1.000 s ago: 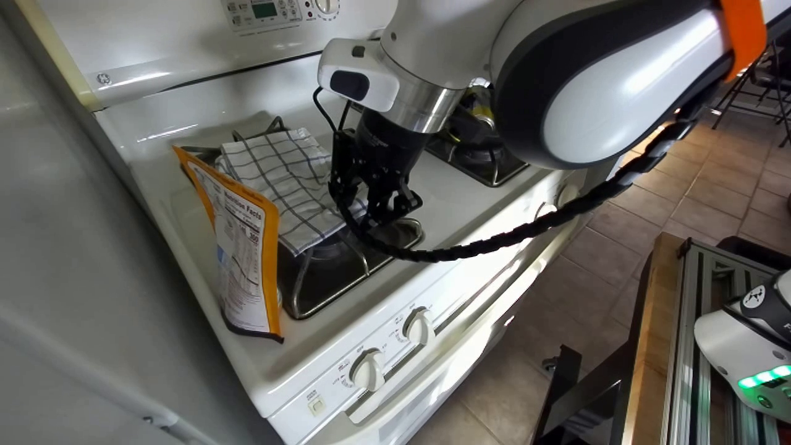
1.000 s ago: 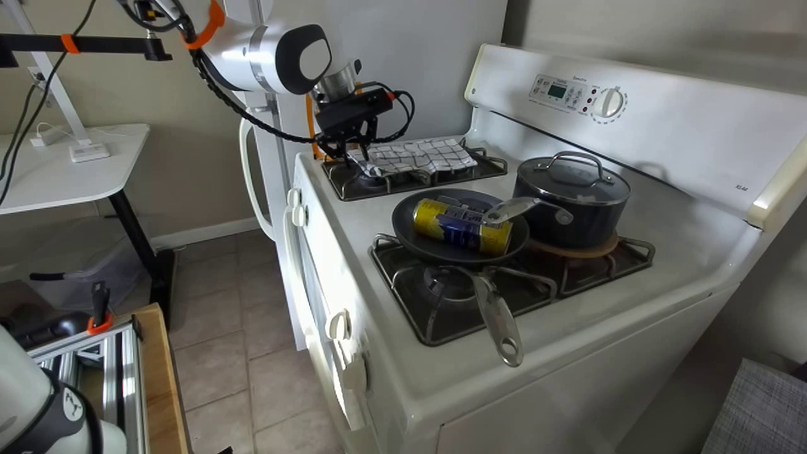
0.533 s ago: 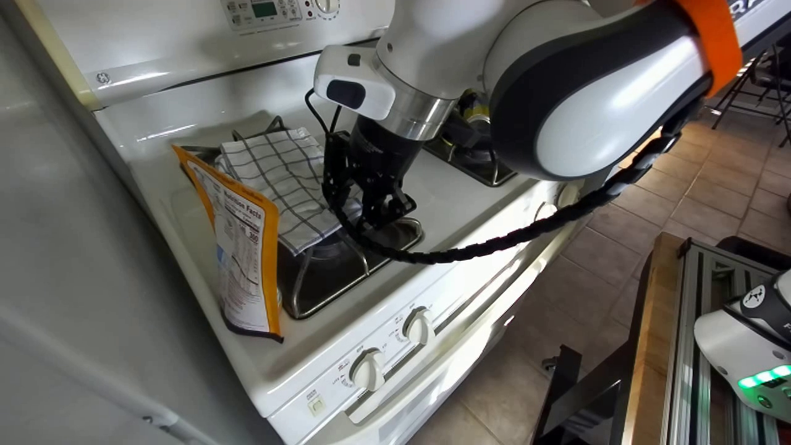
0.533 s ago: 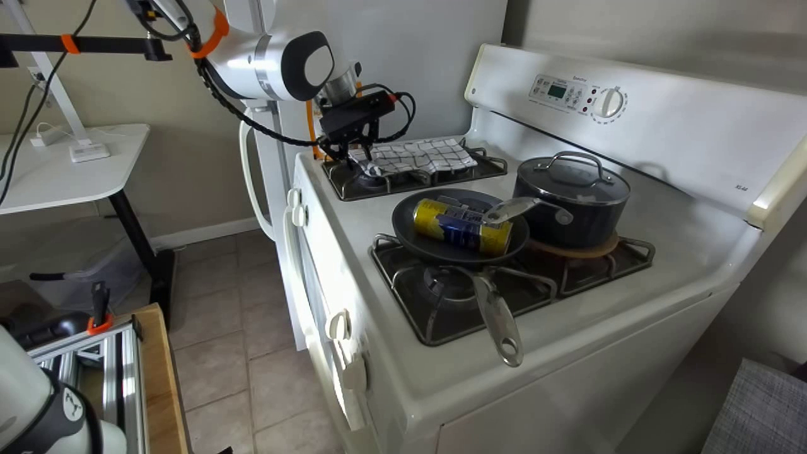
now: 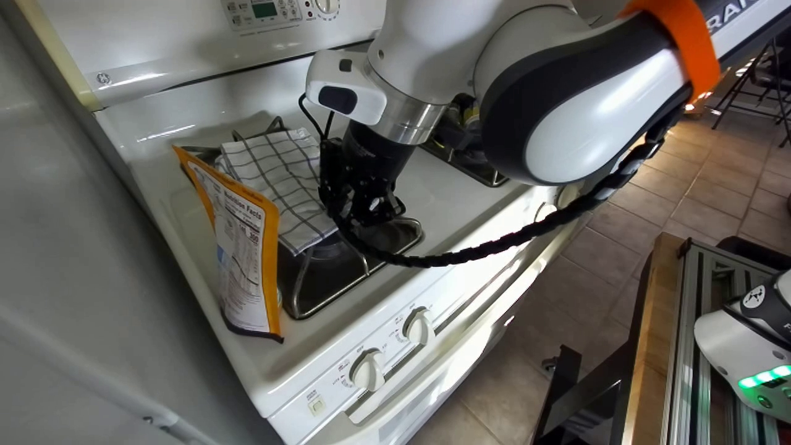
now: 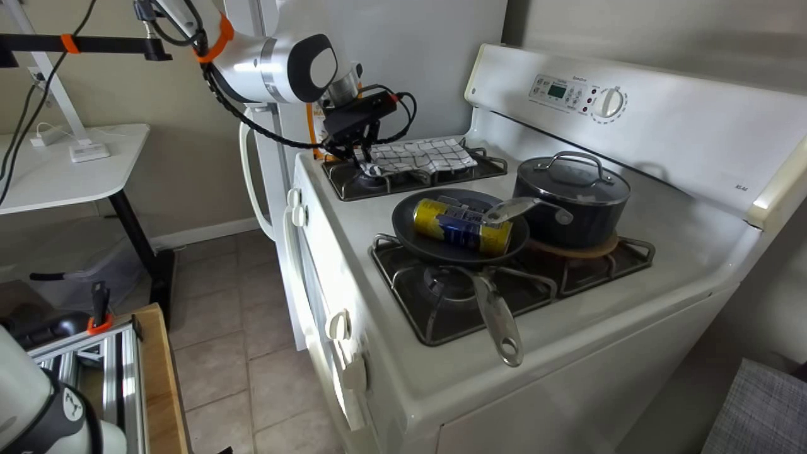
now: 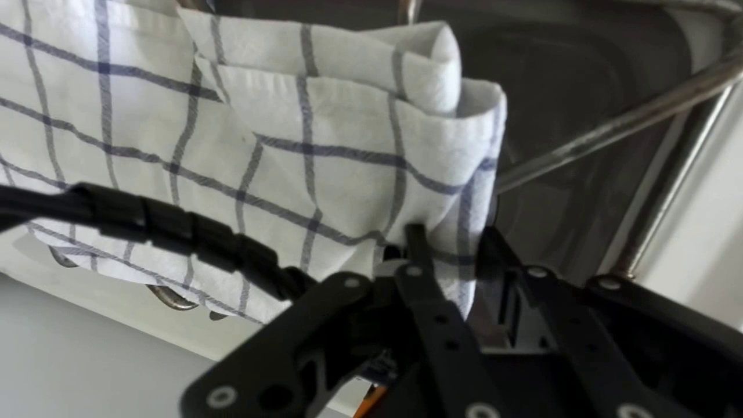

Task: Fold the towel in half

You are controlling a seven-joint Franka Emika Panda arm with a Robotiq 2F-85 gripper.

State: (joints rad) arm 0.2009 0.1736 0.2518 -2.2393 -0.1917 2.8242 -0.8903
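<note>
The white towel with a dark grid check (image 5: 278,179) lies over the burner grate near the fridge, also in an exterior view (image 6: 435,154). In the wrist view the towel (image 7: 348,122) has layered, curled folds at its near edge. My gripper (image 7: 451,238) is at that edge, pointing down. Its fingers are partly closed but still apart, one on each side of a towel edge; a gap shows between them. In both exterior views the gripper (image 5: 371,216) (image 6: 360,161) is low at the front end of the towel and hides part of it.
An orange-and-white snack bag (image 5: 247,266) stands beside the towel, by the fridge (image 5: 74,259). A skillet (image 6: 403,230) holding a yellow-blue can (image 6: 463,226) and a lidded pot (image 6: 561,221) are on the other burners. Stove knobs (image 5: 368,371) line the front.
My gripper has moved left and slightly down in an exterior view, over the towel's front edge. Its fingers have come closer together. The towel shows no clear movement.
</note>
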